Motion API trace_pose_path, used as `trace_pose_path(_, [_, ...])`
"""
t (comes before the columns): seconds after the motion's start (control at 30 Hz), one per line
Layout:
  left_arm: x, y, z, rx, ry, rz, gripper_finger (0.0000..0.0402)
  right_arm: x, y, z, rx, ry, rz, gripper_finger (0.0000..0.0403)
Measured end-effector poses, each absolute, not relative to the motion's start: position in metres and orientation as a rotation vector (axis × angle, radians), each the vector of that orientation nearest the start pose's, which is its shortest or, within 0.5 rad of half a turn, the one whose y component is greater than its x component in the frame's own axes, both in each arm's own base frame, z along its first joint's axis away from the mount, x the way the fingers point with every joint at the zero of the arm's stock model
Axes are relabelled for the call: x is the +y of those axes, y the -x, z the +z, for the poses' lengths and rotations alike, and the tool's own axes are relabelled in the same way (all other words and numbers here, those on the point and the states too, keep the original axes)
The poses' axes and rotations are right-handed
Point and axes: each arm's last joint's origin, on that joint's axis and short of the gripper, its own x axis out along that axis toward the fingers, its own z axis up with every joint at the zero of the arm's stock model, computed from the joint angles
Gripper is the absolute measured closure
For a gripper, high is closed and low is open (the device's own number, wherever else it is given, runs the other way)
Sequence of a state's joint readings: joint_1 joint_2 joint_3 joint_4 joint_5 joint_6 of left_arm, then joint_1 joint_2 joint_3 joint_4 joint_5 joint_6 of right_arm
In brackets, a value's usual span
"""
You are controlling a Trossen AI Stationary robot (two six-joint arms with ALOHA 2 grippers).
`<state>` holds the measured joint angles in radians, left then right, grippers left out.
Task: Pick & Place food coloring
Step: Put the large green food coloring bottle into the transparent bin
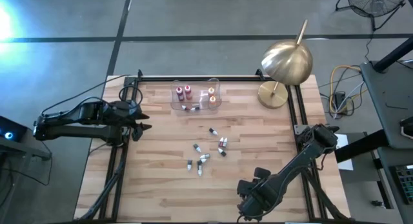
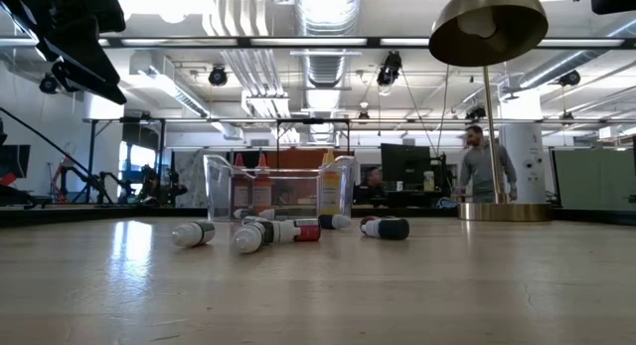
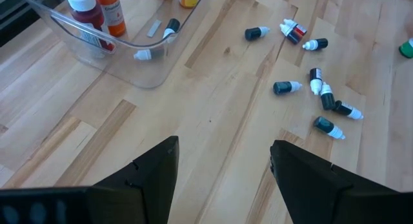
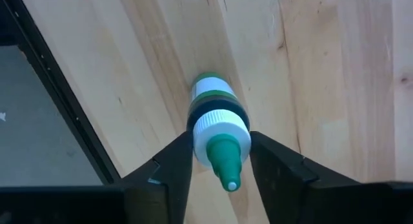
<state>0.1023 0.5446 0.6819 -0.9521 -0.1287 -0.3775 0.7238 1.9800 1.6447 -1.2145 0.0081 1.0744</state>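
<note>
while gripped, green bottle in r claw.

Surroundings: wooden counter, brass lamp, clear tray, floor fan.
Brass dome lamp stands at the counter's far right corner, round base on the wood, shade tilted. Clear plastic tray sits at the far edge, left of the lamp. Floor fan off the counter, far right. Yellow cables beside the frame. Person standing in the room behind.
</note>
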Motion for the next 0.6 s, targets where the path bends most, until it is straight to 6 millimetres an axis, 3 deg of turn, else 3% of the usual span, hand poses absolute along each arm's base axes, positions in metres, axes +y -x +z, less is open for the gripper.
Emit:
trace_pose_path(0.27, [0.014, -0.095, 0.264, 0.746, 0.361, 0.373, 0.0184, 0.244, -0.288, 0.225, 1.512, -0.322, -0.332, 0.0293])
trace_pose_path(0.37, [0.014, -0.096, 0.265, 0.731, 0.363, 0.371, 0.0184, 0.237, -0.292, 0.226, 1.462, -0.375, -0.435, 0.0295])
trace_pose_path(0.47, [0.014, -0.097, 0.266, 0.715, 0.364, 0.368, 0.0184, 0.221, -0.300, 0.236, 1.330, -0.458, -0.575, 0.0296])
trace_pose_path(0.6, [0.014, -0.099, 0.268, 0.691, 0.366, 0.364, 0.0184, 0.186, -0.312, 0.256, 1.138, -0.560, -0.747, 0.0297])
